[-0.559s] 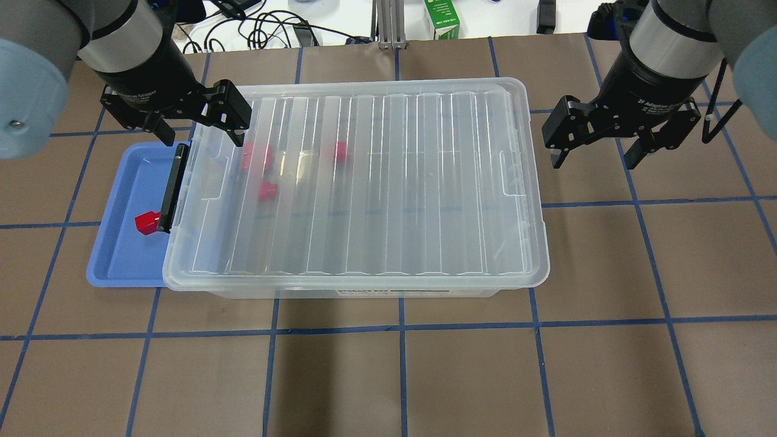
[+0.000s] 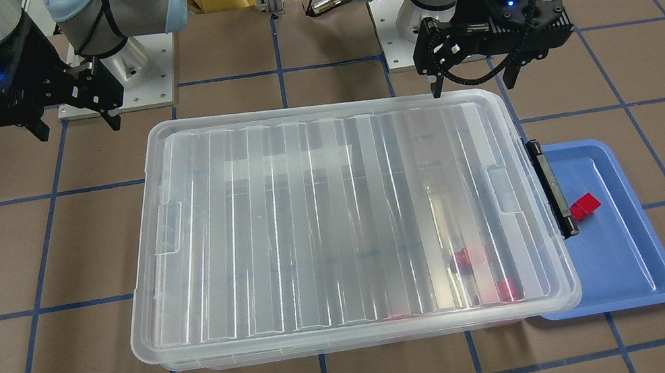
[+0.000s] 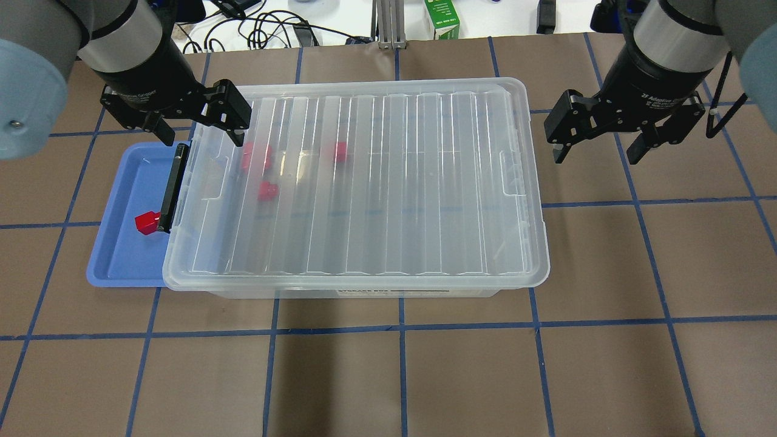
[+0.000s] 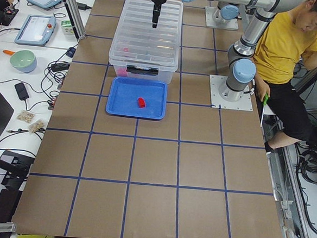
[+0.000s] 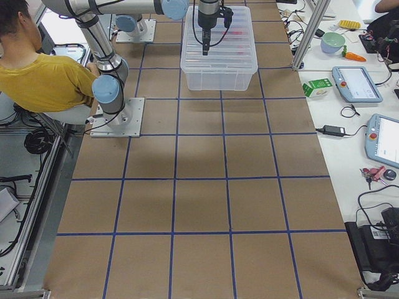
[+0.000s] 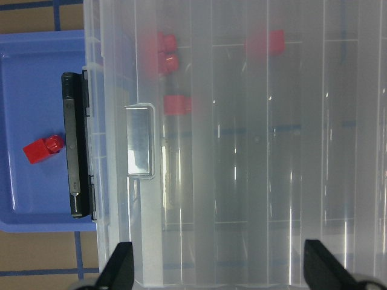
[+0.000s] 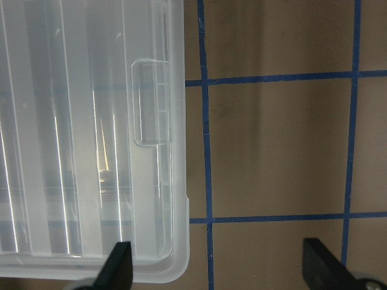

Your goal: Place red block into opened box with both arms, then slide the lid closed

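The clear box (image 3: 394, 292) stands mid-table with the ribbed lid (image 3: 376, 176) lying over the whole of it. Three red blocks show blurred through the lid near the box's left end, one of them (image 3: 267, 190) nearest the front. Another red block (image 3: 147, 222) lies on the blue tray (image 3: 115, 255) beside the black clasp (image 3: 173, 188). My left gripper (image 3: 201, 138) hangs open and empty above the box's far left corner. My right gripper (image 3: 596, 156) hangs open and empty over the table, to the right of the box.
The blue tray lies beside the box's left end. A green carton (image 3: 442, 18) and cables (image 3: 267, 27) lie beyond the far edge. A person in a yellow shirt (image 4: 283, 46) sits behind the robot bases. Brown gridded tabletop surrounds the box.
My right gripper has drifted slightly toward the far side of the table. The left gripper, box, lid and blocks have not moved.
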`<state>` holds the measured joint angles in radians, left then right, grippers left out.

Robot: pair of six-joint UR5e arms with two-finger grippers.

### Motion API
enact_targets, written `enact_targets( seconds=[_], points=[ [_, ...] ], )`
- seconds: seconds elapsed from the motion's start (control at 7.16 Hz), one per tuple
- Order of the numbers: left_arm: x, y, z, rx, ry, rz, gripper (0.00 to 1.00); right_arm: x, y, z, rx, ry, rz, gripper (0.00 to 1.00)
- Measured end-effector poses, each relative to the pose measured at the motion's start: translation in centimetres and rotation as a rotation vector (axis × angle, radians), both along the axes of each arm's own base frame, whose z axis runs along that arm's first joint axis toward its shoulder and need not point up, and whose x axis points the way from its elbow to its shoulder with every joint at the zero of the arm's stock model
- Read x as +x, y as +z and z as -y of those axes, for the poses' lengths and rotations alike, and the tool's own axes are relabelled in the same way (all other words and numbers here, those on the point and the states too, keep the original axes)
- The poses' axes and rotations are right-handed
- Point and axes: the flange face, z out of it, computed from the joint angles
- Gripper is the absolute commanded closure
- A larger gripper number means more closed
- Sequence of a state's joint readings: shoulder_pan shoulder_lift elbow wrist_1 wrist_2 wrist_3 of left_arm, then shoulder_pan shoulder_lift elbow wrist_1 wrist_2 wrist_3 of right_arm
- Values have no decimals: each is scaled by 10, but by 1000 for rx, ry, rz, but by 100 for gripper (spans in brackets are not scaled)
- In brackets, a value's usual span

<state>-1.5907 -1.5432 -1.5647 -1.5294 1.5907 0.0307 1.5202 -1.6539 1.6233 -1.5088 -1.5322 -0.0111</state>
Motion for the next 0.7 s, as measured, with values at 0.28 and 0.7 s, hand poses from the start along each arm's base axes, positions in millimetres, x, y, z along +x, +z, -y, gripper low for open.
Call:
enact_targets(
  seconds=[0.28, 0.7],
  points=[
    [0, 0, 0, 0, 0, -1, 0, -2, -13, 18, -28, -2, -4, 0],
    [2, -1, 1, 3, -4, -1, 0, -10, -69, 58, -2, -12, -7, 0]
  ],
)
